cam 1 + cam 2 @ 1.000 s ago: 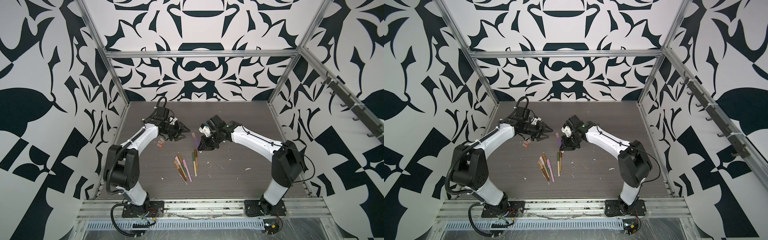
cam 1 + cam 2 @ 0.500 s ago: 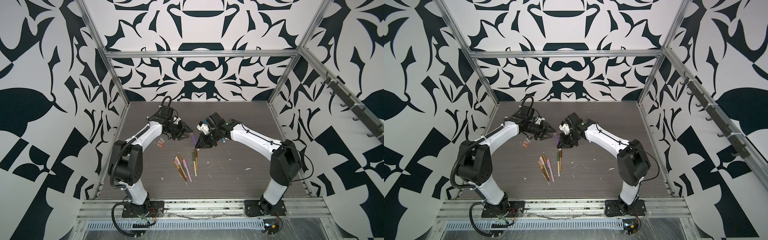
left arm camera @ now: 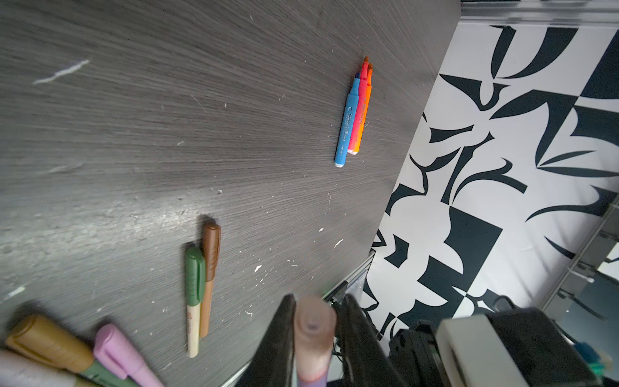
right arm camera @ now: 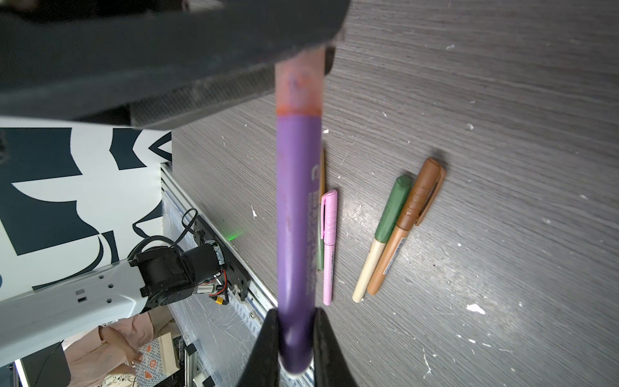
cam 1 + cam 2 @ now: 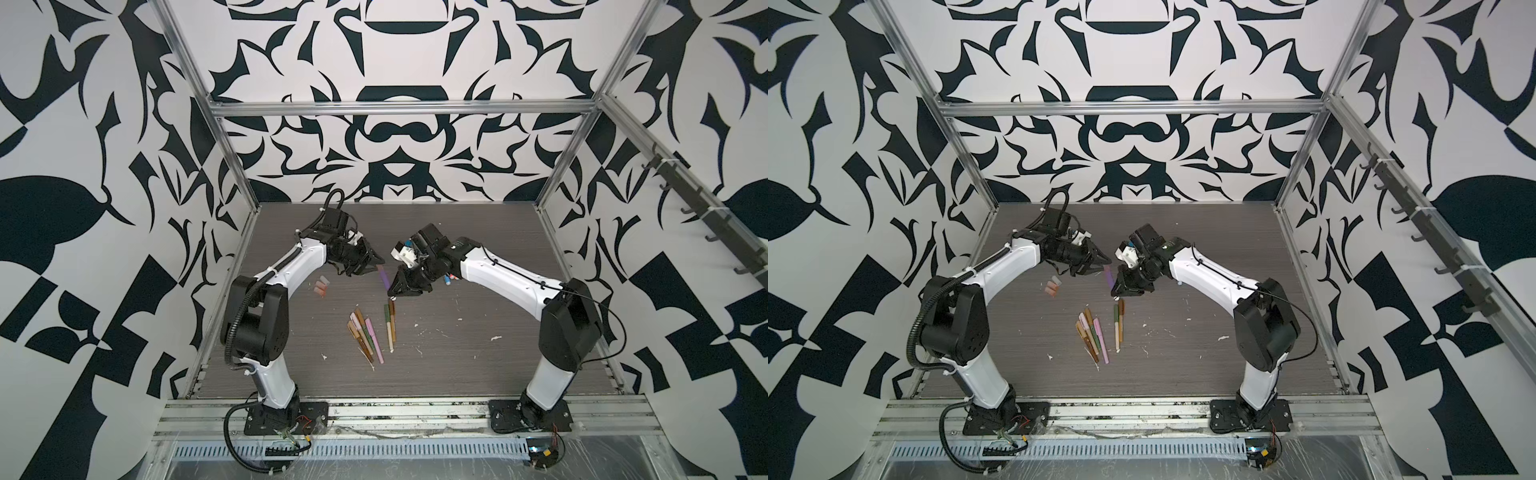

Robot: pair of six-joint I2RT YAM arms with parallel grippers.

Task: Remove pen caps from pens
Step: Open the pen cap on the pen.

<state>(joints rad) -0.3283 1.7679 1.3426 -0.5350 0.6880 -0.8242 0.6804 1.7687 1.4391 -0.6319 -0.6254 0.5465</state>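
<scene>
Counting what lies on the bench, we judge the job less than half done. Three loose caps lie together beside the left arm. Three bare-tipped pens, blue, red and orange, lie side by side and touching, well apart from those caps.

A fourth pen is in hand. The right pincer is clamped on the tail end of a purple pen held above the bench. The left pincer is closed around its pinkish cap, which seems seated on the barrel, not yet pulled off.

What is left, as we see it, is a green pen and a brown pen lying touching, both capped. Nearer the front lies a bunch of capped pens, pink, tan and olive among them, which we cannot count with any certainty.
</scene>
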